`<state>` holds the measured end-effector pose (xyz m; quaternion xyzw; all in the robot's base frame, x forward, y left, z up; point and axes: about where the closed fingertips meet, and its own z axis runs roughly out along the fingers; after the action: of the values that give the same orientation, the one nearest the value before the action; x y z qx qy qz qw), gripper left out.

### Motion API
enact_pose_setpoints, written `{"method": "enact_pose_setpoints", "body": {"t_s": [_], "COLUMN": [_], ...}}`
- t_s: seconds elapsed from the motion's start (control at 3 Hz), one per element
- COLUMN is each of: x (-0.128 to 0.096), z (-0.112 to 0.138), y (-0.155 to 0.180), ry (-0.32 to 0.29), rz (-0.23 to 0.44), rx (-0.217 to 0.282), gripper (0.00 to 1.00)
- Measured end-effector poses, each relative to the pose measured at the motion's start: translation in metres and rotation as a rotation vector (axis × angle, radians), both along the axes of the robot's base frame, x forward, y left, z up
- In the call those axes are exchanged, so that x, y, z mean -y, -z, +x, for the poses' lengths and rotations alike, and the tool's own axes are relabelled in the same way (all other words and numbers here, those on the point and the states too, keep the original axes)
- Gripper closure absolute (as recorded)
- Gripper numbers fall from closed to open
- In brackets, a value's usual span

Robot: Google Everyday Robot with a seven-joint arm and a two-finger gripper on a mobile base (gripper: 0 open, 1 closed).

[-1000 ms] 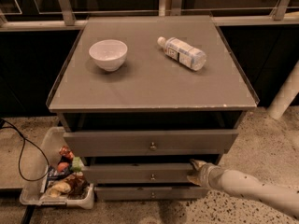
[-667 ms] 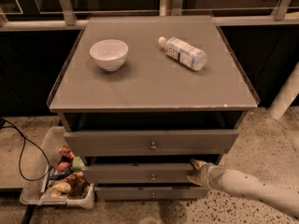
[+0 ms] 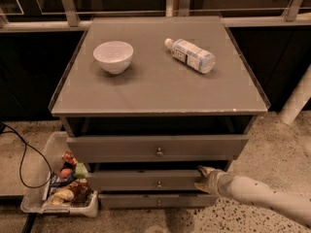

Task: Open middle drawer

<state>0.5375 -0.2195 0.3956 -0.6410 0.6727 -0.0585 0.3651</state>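
A grey cabinet has three drawer fronts, each with a small brass knob. The middle drawer [image 3: 146,180] sits below the top drawer [image 3: 155,147] and above the bottom one [image 3: 155,201]. It stands slightly forward of the cabinet face. My gripper [image 3: 203,178] comes in from the lower right on a white arm and rests at the right end of the middle drawer's front, right of its knob [image 3: 159,184].
A white bowl [image 3: 113,56] and a lying plastic bottle [image 3: 190,55] rest on the cabinet top. A clear bin of snacks [image 3: 60,186] sits on the floor at the left, beside a black cable [image 3: 24,154]. A white post [image 3: 297,101] stands at the right.
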Motion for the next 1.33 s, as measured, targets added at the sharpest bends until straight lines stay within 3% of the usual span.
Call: {"method": "enact_pose_setpoints", "body": {"t_s": [0.33,0.67,1.0,1.33], "x": [0.0,-0.003,-0.011,-0.01], "z": [0.0,-0.007,-0.026,-0.025], "y": [0.0,0.003,0.013,0.007], "ry": [-0.01,-0.028,-0.069,-0.069], "rz": [-0.003,-0.002,0.003,0.004], "rx": [-0.005,-0.015,-0.039,-0.039], "gripper": [0.34,0.38,0.61,0.84]}}
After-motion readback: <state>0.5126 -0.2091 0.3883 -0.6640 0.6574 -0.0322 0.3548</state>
